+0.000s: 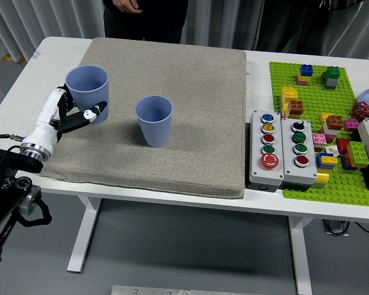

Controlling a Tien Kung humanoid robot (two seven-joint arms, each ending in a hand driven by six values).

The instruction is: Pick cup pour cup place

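Head view. White table (24, 74) carrying a grey fabric mat (190, 117) across its left and middle. Right of the mat: two grey push-button boxes (281, 150) side by side, each with a column of coloured buttons. Further right: green baseplate (295, 86) with scattered toy bricks in several colours, running to the picture's right edge. At the far edge, top of picture: a person in dark clothing, one hand (128, 6) held near the waist, well apart from everything on the table.

Task items: two blue cups. Second cup (154, 120) upright on the mat, left of centre, open side up, nothing between it and the first cup (87, 91).

Left hand (71, 117), white with black fingers, enters from the lower left on a black arm, wrist angled up and to the right. Fingers wrapped around the first cup's lower wall; the cup is held upright over the mat's left portion, apparently raised off the fabric.
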